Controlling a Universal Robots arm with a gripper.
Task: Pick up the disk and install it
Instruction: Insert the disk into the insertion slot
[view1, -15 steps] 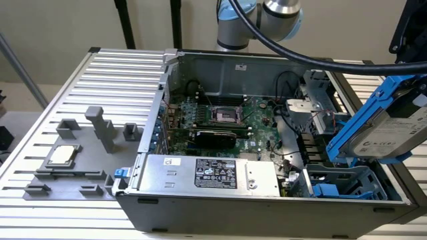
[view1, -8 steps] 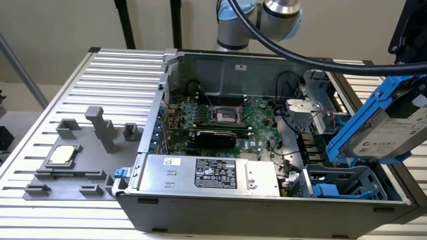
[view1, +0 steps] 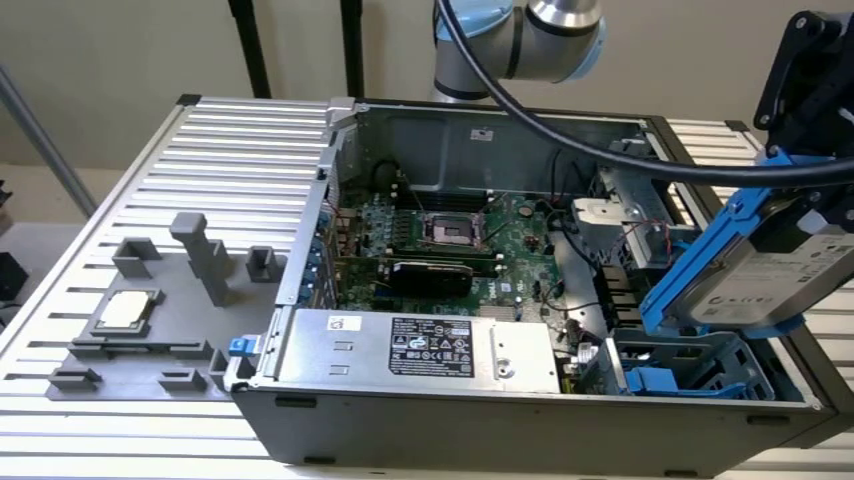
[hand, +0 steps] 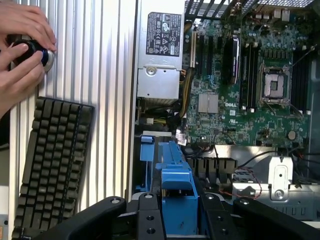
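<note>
The disk (view1: 781, 275) runs off the exterior view's right edge; the claw (hand: 177, 220) covers part of it. Edges crop the hands (hand: 20, 75) and keyboard (hand: 52, 165). Print on the label (view1: 430, 350) is unreadable.

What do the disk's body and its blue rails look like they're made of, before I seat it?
Disk: probably bare metal, silver-grey with a dull sheen; its white label looks like printed paper. Rails: likely moulded plastic, a uniform, matte blue.
</note>
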